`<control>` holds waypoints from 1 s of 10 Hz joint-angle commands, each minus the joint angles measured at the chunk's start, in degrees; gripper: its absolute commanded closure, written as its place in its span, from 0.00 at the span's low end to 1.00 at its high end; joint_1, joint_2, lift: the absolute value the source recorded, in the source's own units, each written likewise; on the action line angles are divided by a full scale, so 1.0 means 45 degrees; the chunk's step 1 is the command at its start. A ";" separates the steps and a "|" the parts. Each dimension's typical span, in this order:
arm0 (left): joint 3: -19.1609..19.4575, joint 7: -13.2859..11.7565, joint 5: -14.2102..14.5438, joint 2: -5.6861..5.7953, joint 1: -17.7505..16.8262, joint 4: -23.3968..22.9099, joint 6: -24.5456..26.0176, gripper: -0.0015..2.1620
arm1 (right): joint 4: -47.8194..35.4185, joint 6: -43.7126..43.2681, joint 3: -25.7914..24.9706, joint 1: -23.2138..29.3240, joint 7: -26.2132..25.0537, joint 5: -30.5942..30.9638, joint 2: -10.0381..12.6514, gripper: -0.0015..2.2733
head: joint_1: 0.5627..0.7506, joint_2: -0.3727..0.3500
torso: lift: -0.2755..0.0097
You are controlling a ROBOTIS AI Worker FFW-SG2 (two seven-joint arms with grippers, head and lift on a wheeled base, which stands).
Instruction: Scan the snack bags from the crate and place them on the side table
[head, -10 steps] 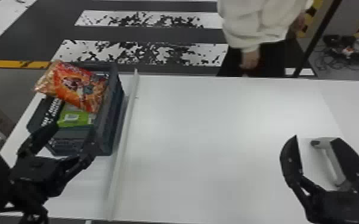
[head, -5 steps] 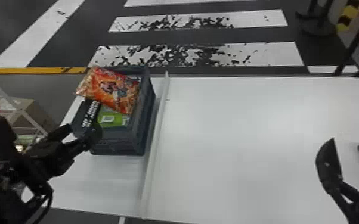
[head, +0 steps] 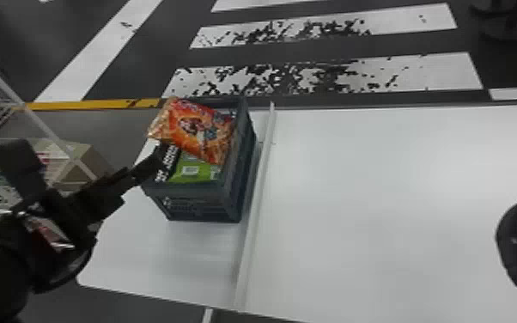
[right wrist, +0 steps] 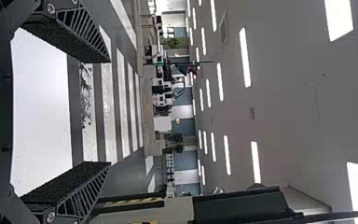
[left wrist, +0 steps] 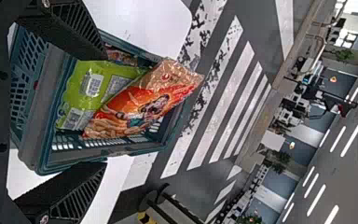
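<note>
Bags (left wrist: pixel 142 100) beyond open left jaws

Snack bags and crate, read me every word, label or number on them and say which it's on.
No text reads clearly enough to quote.
Orange snack bag: print too blurred to read.
Green snack bag: barcode and print too small to read.
Crate: pale marks, too blurred.

worktop (head: pixel 378 193): we see white, smooth, near-left corner rounded | strip (head: pixel 263 172): we see it white, raised, running near edge to far edge | crate (head: pixel 202 208): we log it upright on left section, just beside strip
</note>
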 commanded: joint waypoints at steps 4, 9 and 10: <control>0.0086 0.0254 -0.0571 0.0157 -0.3174 0.3229 0.1195 0.03 | -0.0011 0.0094 -0.0060 0.0063 0.0001 0.0111 0.0017 0.04 | 0.70 0.85 | 0.64; -0.0910 0.1621 -0.1117 0.0157 -0.4698 0.5807 -0.0250 0.04 | -0.0089 0.0328 -0.0216 0.0122 0.0001 0.0228 -0.0002 0.04 | 0.70 0.85 | 0.64; -0.1184 0.1933 -0.1196 0.0137 -0.4854 0.6217 -0.0797 0.04 | -0.0089 0.0367 -0.0236 0.0122 0.0001 0.0209 -0.0002 0.04 | 0.70 0.84 | 0.64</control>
